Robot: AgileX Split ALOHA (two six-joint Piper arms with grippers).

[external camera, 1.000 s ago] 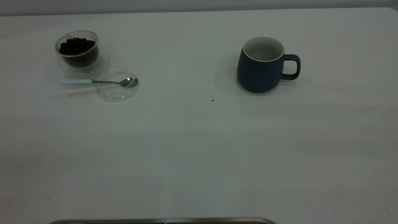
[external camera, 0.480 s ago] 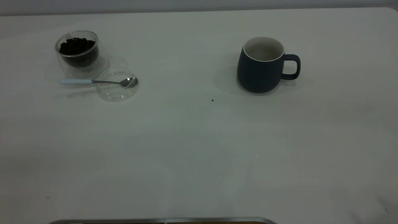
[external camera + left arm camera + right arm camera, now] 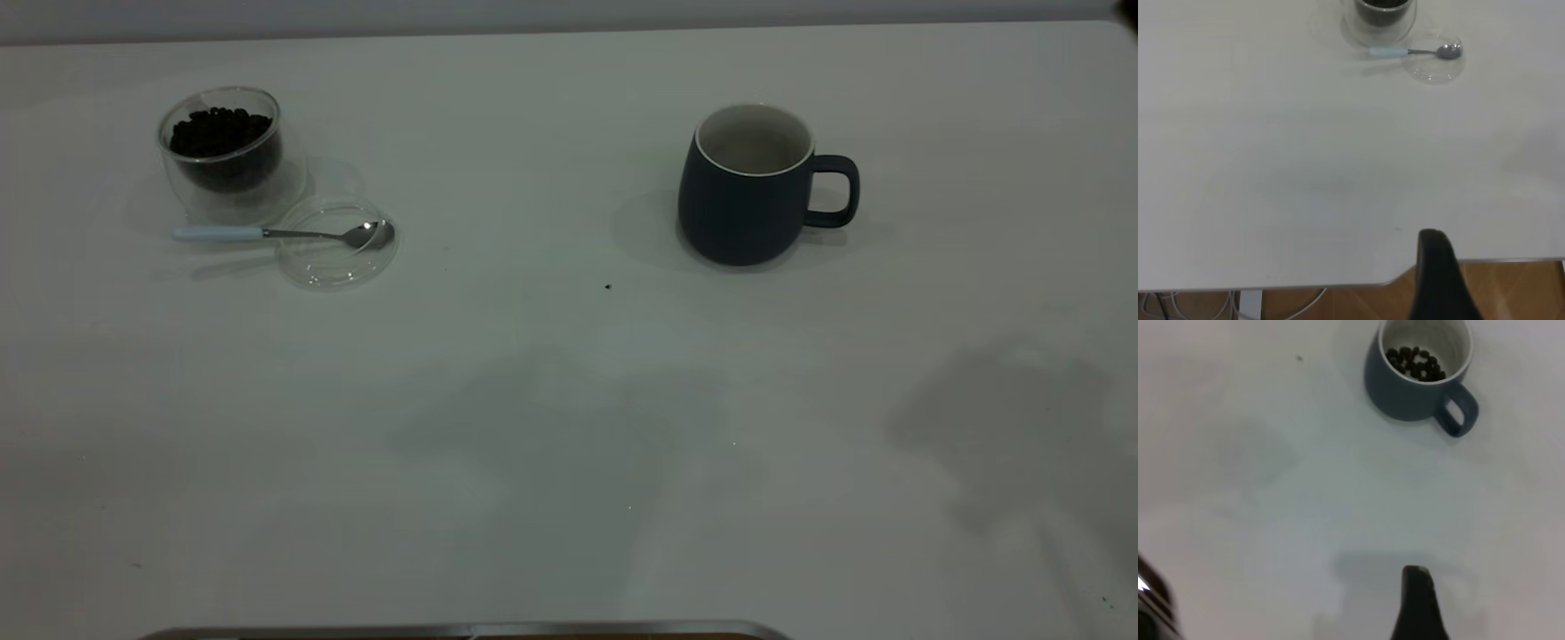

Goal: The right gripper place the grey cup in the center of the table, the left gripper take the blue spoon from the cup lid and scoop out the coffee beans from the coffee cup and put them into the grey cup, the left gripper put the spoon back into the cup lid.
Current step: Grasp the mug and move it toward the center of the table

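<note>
The grey cup [image 3: 747, 191] stands right of the table's [image 3: 551, 498] middle, handle to the right; the right wrist view shows coffee beans [image 3: 1415, 363] lying in this cup [image 3: 1405, 383]. At far left the glass coffee cup [image 3: 227, 156] holds a heap of beans [image 3: 218, 133]. Next to it the blue spoon [image 3: 267, 234] rests with its bowl in the clear cup lid [image 3: 336, 253] and its handle sticking out over the table. My left gripper [image 3: 1431, 237] hovers over the table's near edge, far from the spoon [image 3: 1415, 51]. My right gripper [image 3: 1416, 572] hangs well short of the grey cup. Only a dark bit of my right arm appears in the exterior view, at the top right edge.
A single dark speck [image 3: 608, 286] lies on the table left of the grey cup. Beyond the table's edge [image 3: 1338, 285], the left wrist view shows wooden floor [image 3: 1511, 293] and some cables [image 3: 1185, 307]. Broad soft shadows fall on the table's near middle and near right.
Large shadows have spread over the table's near middle and near right. The cups, the lid and the spoon have not moved.
</note>
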